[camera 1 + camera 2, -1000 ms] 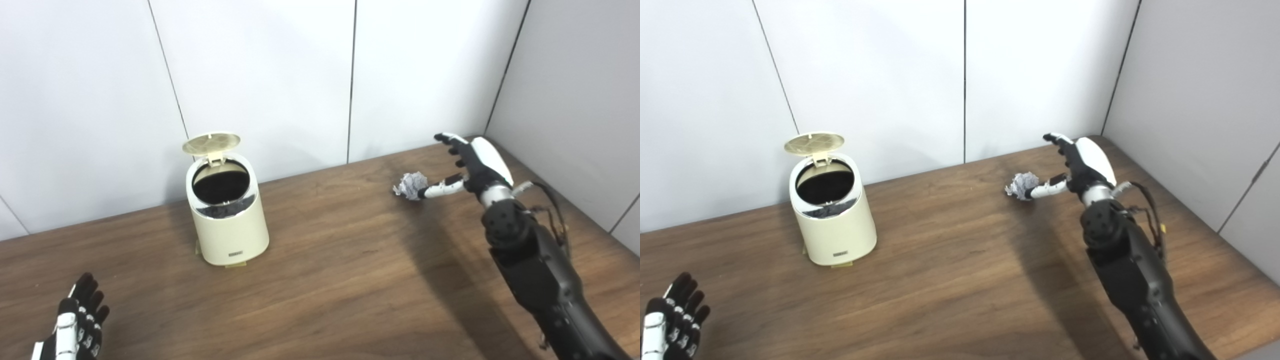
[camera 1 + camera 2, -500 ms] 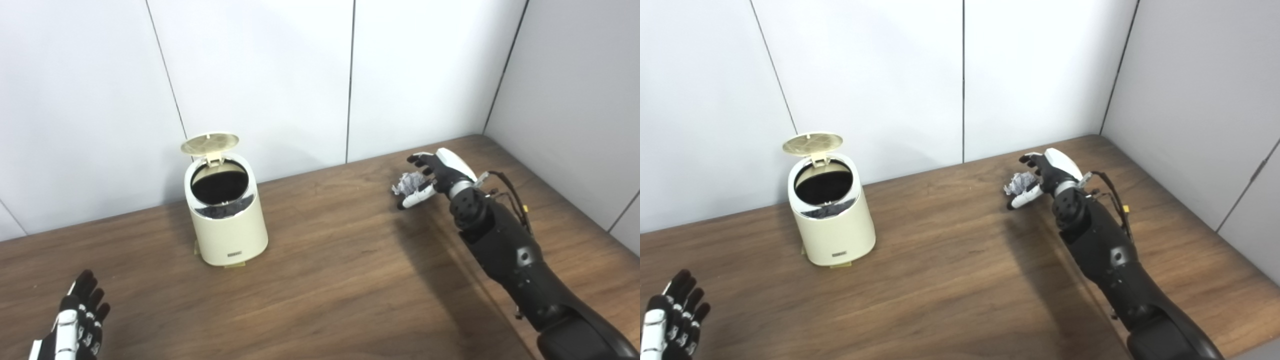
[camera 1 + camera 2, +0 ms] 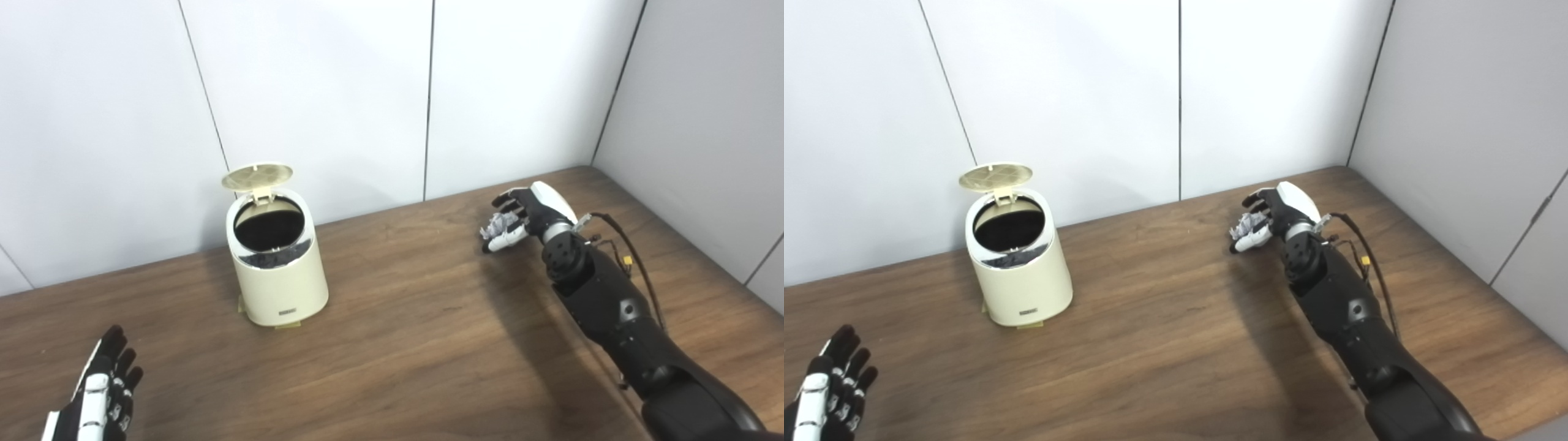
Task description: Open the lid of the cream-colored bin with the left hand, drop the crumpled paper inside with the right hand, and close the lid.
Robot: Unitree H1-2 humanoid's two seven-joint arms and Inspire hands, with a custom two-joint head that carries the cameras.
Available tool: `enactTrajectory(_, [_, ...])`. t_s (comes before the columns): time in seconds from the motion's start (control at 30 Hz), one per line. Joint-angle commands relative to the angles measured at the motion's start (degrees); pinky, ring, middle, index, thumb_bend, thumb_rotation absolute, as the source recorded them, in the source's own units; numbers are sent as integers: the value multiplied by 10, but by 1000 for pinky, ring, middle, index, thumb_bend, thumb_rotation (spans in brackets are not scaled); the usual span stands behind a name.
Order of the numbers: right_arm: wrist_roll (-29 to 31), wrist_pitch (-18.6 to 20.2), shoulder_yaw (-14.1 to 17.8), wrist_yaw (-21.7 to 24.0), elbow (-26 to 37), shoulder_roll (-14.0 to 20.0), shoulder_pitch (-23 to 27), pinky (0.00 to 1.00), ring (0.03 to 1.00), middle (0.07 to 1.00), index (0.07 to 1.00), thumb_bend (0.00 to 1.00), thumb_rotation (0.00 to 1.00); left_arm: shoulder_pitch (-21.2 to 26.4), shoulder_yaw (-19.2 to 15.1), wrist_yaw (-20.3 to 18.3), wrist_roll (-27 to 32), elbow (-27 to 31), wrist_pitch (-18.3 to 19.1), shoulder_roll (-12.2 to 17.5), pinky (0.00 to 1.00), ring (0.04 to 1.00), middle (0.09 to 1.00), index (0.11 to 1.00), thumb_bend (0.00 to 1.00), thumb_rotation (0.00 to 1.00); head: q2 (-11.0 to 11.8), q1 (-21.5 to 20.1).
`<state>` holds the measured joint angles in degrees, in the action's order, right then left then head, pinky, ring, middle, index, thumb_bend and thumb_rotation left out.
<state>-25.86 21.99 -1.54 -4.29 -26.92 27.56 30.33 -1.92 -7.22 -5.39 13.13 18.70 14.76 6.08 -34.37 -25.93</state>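
Observation:
The cream-colored bin (image 3: 278, 275) stands at the back left of the wooden table, its round lid (image 3: 256, 174) tipped up and its dark inside showing. My right hand (image 3: 523, 214) is at the back right of the table, with fingers and thumb curled around the crumpled paper (image 3: 497, 226), which rests at table level and is mostly hidden by the hand. In the right eye view the hand (image 3: 1274, 214) covers the paper (image 3: 1243, 225) the same way. My left hand (image 3: 98, 398) lies open and empty at the front left corner.
White wall panels close off the back, and a grey wall (image 3: 704, 122) runs along the right side of the table. The wooden table (image 3: 398, 343) stretches between bin and right arm. A cable (image 3: 631, 257) loops along my right forearm.
My right hand came down from above onto the paper and its fingers closed around it. The bin stays as it was, lid up. The left hand shifted slightly.

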Motion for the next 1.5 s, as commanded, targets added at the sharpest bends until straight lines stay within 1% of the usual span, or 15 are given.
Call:
enactTrajectory(0.0, [-4,-19,11,-32,18,9,12,365,397,492,532,531,0,11,1,2,5,21,-5,-1,1000,1000,1000,1000,437,828,-2,-1])
enactTrajectory(0.1, [-6,-22,6,-33,25,12,7,347,377,479,526,515,0,13,2,6,3,21,-5,-3,1000,1000,1000,1000,430,823,-3,0])
enactTrajectory(0.17, [-8,-19,2,-33,31,13,6,311,393,484,522,501,0,14,2,9,1,22,-3,-4,1000,1000,1000,1000,429,832,-4,2])
enactTrajectory(0.27, [-10,-16,-2,-31,37,14,5,297,400,485,523,496,0,15,2,11,3,27,1,-5,1000,1000,1000,1000,426,835,-6,6])
enactTrajectory(0.4, [-11,-26,-7,-26,75,13,-6,297,404,500,514,495,0,15,1,11,5,27,-1,-7,1000,1000,1000,1000,422,839,-7,17])
enactTrajectory(0.53, [-18,-26,-20,-15,151,8,-19,286,411,492,534,493,0,12,5,11,-4,27,-3,-6,1000,1000,1000,1000,419,845,-9,39])
enactTrajectory(0.63, [-37,-49,-38,-11,220,11,-34,291,387,483,542,491,0,8,8,12,-9,22,-4,-6,1000,1000,1000,1000,444,840,-9,59])
enactTrajectory(0.67, [-44,-54,-43,-11,232,12,-36,368,385,483,539,495,0,8,9,11,-10,21,-5,-5,1000,1000,1000,1000,454,834,-10,62])
enactTrajectory(0.73, [-51,-50,-50,3,279,7,-42,425,385,487,536,498,0,5,15,10,-19,13,-17,-3,1000,1000,1000,1000,468,835,-9,90])
enactTrajectory(0.83, [-57,-59,-58,15,341,-11,-46,368,379,488,522,498,0,1,20,4,-24,0,-35,-2,1000,1000,1000,1000,464,839,-7,109])
enactTrajectory(0.93, [-60,-58,-65,25,395,-43,-44,332,389,502,513,497,0,-4,23,0,-23,-12,-49,-5,1000,1000,1000,1000,480,822,-6,128])
enactTrajectory(1.1, [-92,-67,-93,39,444,-83,-35,336,394,524,498,497,0,-13,25,-3,-14,-31,-66,-15,1000,993,988,1000,484,776,0,169])
enactTrajectory(1.27, [-96,-96,-117,43,443,-132,-16,345,391,521,501,497,0,-18,34,-3,-24,-45,-81,-23,996,977,976,989,487,761,5,202])
enactTrajectory(1.37, [-117,-141,-138,23,411,-155,-1,332,393,520,506,496,0,-21,45,2,-44,-49,-85,-23,989,963,961,977,507,785,9,218])
enactTrajectory(1.47, [-118,-173,-144,17,382,-169,9,330,393,516,513,496,0,-23,53,7,-57,-54,-92,-26,987,958,955,975,517,788,15,234])
